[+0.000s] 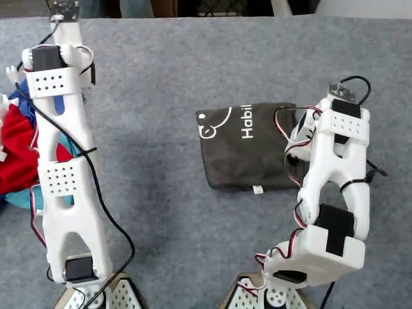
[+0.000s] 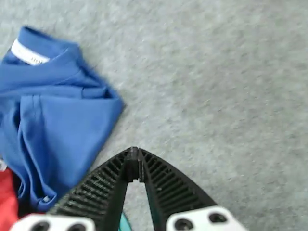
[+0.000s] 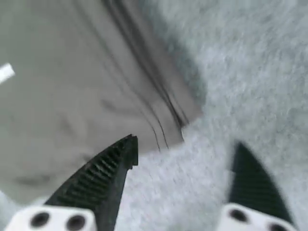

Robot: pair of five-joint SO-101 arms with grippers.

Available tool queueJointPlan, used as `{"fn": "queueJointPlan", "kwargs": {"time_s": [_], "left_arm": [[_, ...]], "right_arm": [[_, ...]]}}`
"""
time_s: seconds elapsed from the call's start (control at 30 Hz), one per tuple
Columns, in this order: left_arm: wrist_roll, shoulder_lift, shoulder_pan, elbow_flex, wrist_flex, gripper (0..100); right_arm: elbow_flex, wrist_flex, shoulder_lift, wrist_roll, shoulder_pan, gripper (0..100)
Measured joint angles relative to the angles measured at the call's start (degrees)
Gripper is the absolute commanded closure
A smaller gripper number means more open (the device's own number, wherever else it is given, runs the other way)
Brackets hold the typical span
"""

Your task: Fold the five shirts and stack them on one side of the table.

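High view: nearest, the right arm folds back over its base, wrist tipped down at the right edge of the folded dark grey shirt (image 1: 248, 147). It lies mid-way on the table (image 1: 161, 77), slightly longer across it, a white tag at its near hem. The right gripper (image 3: 185, 147) gapes wide and empty, straddling that shirt's corner. Farther off, the left arm stretches long; the left gripper (image 2: 134, 166), pinched closed on nothing, hovers just beside the crumpled blue shirt (image 2: 53, 110).
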Motion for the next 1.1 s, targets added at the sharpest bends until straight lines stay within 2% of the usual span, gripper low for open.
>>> {"fn": "queueJointPlan", "kwargs": {"time_s": [0.13, 0.3, 0.5, 0.57, 0.73, 0.8, 1.1], "left_arm": [[0.0, 0.0, -1.6, 4.1, 0.0, 97], [0.0, 0.0, -2.5, 7.7, 0.0, 97], [0.0, 0.0, -5.2, 7.7, 0.0, 97], [0.0, 0.0, -6.2, 7.9, 0.0, 97], [0.0, 0.0, -8.4, 8.3, 0.0, 97], [0.0, 0.0, -9.1, 8.3, 0.0, 97], [0.0, 0.0, -10.5, 8.3, 0.0, 97]], "right_arm": [[0.1, -5.1, 1.1, -3.4, -4.2, 56.4], [0.1, -11.3, 10.0, -8.8, -7.1, 56.4], [-7.0, -9.9, 21.1, -9.6, -7.2, 57.7], [-9.4, -9.0, 23.9, -9.6, -7.6, 65.7], [-15.9, -3.3, 27.3, -6.4, -7.5, 98.8], [-17.8, -1.8, 28.4, -4.0, -7.5, 95.8], [-25.1, 4.7, 29.8, 1.0, -4.2, 98.3]]}}
